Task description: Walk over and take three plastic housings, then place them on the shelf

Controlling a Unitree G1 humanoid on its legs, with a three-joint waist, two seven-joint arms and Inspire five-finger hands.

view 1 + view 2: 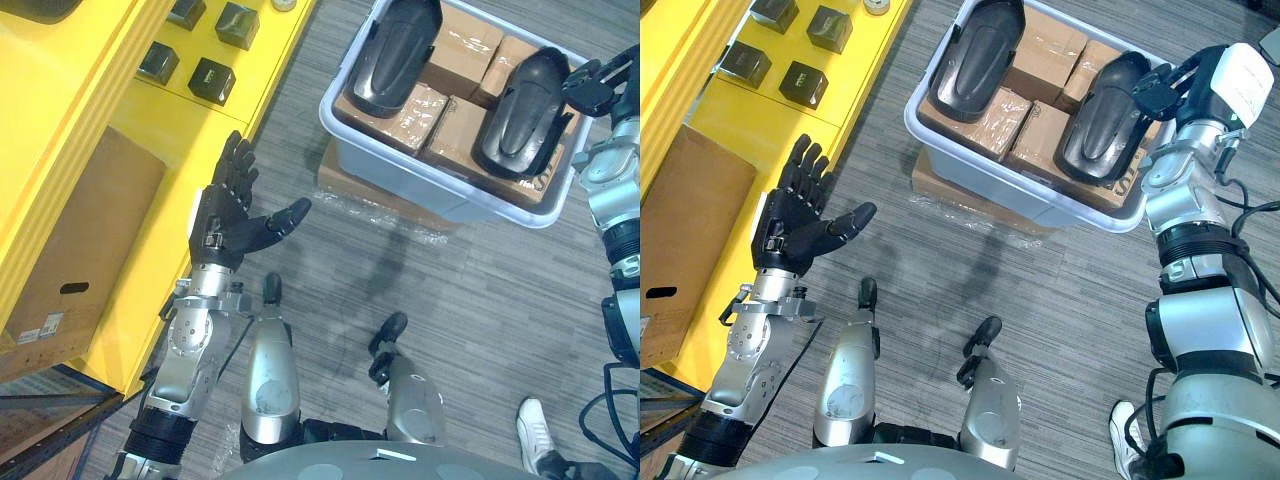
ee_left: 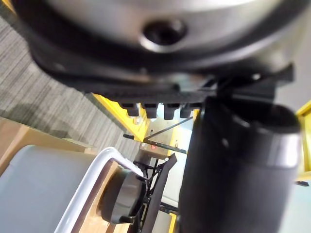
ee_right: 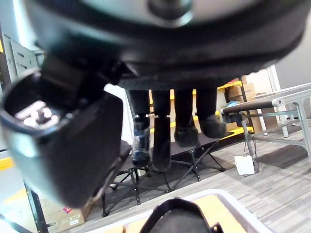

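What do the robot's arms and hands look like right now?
The left arm and right arm are silver-grey, rounded segments joined by black ribbed collars. The left hand and right hand are dark, with fingers and a thumb; a white panel sits at the right wrist.

Open floor (image 1: 430, 290) lies between the shelf (image 1: 150, 130) and the bin (image 1: 440, 190); the left hand (image 1: 225, 225) is spread over it. The bin's top is open. Inside, the left housing (image 1: 400, 50) and right housing (image 1: 525, 100) lie on boxes (image 1: 462, 40), a gap between the 2. 4 black boxes (image 1: 212, 80) and a carton (image 1: 85, 240) take up shelf room.
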